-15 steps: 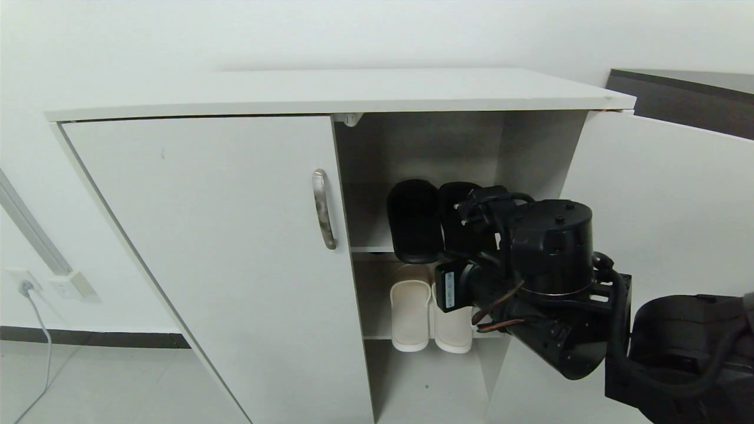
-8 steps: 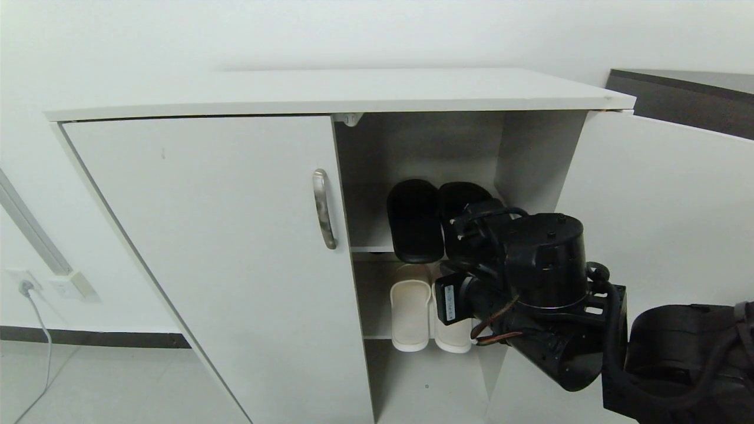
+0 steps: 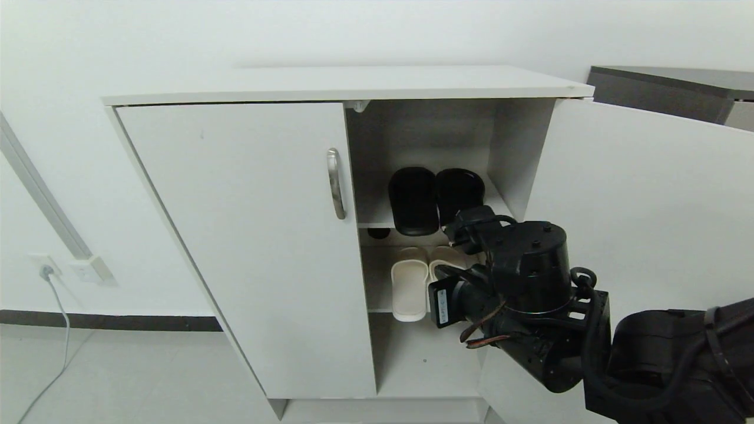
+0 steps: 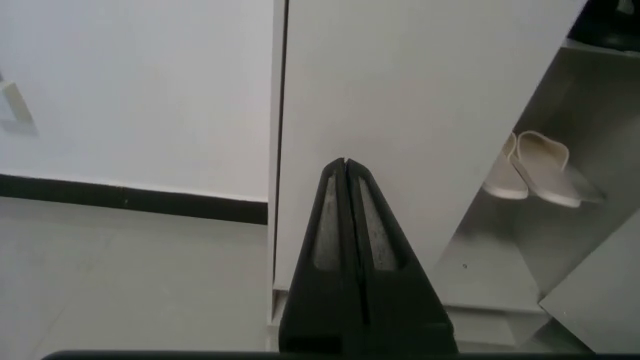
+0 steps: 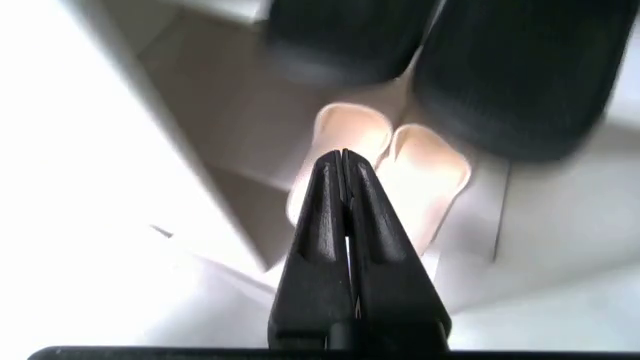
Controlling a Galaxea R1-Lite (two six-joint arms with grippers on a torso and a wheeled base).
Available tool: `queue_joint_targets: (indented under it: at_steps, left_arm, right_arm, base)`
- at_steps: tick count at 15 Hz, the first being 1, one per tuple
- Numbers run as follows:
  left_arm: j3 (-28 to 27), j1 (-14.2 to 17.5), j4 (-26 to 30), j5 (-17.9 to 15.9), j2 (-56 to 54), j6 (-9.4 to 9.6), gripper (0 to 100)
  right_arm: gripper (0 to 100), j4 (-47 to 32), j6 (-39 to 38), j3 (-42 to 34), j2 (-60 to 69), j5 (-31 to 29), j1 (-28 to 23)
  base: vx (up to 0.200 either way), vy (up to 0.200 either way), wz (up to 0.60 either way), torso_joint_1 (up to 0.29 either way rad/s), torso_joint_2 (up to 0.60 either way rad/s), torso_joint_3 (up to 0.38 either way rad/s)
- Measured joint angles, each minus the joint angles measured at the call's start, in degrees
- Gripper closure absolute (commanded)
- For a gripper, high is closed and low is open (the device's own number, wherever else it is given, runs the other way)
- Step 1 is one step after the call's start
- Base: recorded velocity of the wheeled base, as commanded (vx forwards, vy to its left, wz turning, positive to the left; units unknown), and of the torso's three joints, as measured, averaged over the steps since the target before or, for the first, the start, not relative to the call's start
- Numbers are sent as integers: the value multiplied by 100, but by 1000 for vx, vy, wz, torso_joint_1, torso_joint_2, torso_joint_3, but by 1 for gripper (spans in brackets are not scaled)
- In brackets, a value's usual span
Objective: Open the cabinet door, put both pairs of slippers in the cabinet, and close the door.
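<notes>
Right hand (image 5: 343,155): fingers were pressed together with nothing between them. It hung in front of the open side of the cabinet (image 3: 353,82), pointing in towards the slippers and apart from both pairs.
Left hand (image 4: 345,162): fingers were likewise together and held nothing. It faced the lower part of the left door (image 3: 247,235), touching nothing.
Black slippers (image 3: 412,200): this pair lay side by side on the upper shelf (image 3: 371,221), heels at the front edge.
White slippers (image 3: 410,282): this pair lay side by side on the lower shelf (image 3: 377,306), directly below the black pair; the right arm hid part of one slipper in the head view.
Right door (image 3: 636,194): it stood swung wide open, beside the right arm.
Left door: it was shut.
Done: the door was open and both pairs seemed to be stowed.
Left to do: judging by this, only the closing remained. The right door would have to be swung back against the cabinet, probably by the right hand, which was the nearer one.
</notes>
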State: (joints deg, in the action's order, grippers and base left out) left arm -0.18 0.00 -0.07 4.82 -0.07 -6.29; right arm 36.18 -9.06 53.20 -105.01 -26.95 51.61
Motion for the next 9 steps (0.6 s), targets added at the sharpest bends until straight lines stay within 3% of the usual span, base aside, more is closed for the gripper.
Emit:
queue_joint_targets:
  at_steps: [8,9]
  left_arm:
    - [2,0,-6,5,0,-2,100]
    - [2,0,-11,5,0,-2,100]
  right_arm:
    - [100,13,-5,16,-141,-11,-5]
    - [100,51,-7,13,-168,-11,-5]
  base:
    - [-200,0,0,1,3,3]
    - [0,0,0,0,0,0]
